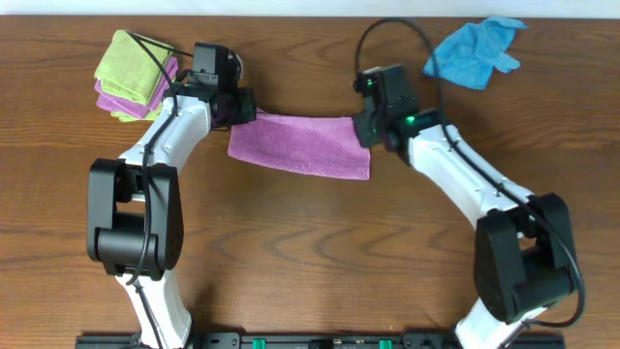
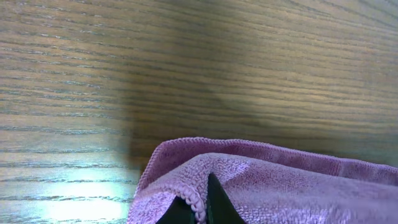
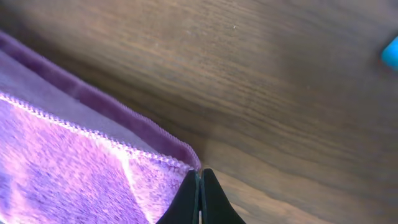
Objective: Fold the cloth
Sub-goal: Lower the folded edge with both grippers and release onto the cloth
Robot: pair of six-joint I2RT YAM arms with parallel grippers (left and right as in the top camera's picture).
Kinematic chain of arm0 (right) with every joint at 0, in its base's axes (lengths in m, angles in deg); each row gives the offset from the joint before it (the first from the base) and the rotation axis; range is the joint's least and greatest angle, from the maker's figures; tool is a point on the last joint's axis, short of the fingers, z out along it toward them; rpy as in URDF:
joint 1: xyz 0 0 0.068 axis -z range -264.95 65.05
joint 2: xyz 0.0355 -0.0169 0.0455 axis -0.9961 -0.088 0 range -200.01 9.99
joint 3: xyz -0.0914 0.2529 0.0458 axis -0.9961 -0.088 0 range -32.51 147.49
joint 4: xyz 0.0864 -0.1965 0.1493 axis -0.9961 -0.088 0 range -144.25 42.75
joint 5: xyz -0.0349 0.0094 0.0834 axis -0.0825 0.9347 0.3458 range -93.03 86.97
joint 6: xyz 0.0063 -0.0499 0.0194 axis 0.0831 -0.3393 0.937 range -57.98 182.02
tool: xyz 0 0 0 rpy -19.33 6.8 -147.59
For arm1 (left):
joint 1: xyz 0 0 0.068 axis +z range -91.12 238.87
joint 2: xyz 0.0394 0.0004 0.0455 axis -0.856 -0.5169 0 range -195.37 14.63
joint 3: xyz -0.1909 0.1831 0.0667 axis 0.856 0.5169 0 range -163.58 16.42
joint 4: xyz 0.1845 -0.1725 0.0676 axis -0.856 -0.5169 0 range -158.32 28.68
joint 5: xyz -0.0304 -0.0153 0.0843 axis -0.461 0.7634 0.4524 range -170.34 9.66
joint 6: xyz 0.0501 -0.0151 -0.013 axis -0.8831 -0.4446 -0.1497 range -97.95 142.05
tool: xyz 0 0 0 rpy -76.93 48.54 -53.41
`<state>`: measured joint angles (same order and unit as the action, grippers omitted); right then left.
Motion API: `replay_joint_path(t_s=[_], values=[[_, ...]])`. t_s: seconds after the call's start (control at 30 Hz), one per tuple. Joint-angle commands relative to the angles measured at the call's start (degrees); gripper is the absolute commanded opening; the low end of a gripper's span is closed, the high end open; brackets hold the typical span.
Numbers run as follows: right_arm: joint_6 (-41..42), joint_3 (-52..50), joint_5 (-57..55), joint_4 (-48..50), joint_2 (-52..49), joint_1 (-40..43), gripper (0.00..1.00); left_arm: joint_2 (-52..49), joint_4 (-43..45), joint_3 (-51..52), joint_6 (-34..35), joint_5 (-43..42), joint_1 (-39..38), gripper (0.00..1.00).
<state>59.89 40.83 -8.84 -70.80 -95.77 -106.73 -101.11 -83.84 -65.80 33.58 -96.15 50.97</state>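
Note:
The mauve-purple cloth (image 1: 300,145) lies doubled over as a wide strip on the wooden table, stretched between my two grippers. My left gripper (image 1: 237,107) is at its upper left corner. In the left wrist view the stitched hem of the cloth (image 2: 280,186) is pinched between the dark fingers of that gripper (image 2: 202,208). My right gripper (image 1: 368,131) is at the upper right corner. In the right wrist view its fingers (image 3: 200,180) are pressed together, with the corner of the cloth (image 3: 74,168) at their tips. Two layers show there.
A lime-green folded cloth (image 1: 131,68) sits on a stack of folded cloths at the back left, just beyond the left arm. A crumpled bright blue cloth (image 1: 475,50) lies at the back right; a sliver of blue (image 3: 392,53) shows in the right wrist view.

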Motion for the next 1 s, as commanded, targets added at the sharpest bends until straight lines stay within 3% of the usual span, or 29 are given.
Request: replay_joint_path(t_s=[0.0, 0.5, 0.97], values=[[-7.8, 0.9, -7.9, -1.5, -0.2, -3.0, 0.01, -0.2, -0.4, -1.4, -1.1, 1.1, 0.5, 0.06], [-6.1, 0.9, -16.5, -6.2, -0.2, -6.4, 0.01, -0.2, -1.6, -1.4, -0.8, 1.0, 0.9, 0.06], [-3.0, 0.9, -15.7, -8.0, -0.1, -7.0, 0.01, 0.0, -12.0, -1.4, -0.8, 0.7, 0.9, 0.06]])
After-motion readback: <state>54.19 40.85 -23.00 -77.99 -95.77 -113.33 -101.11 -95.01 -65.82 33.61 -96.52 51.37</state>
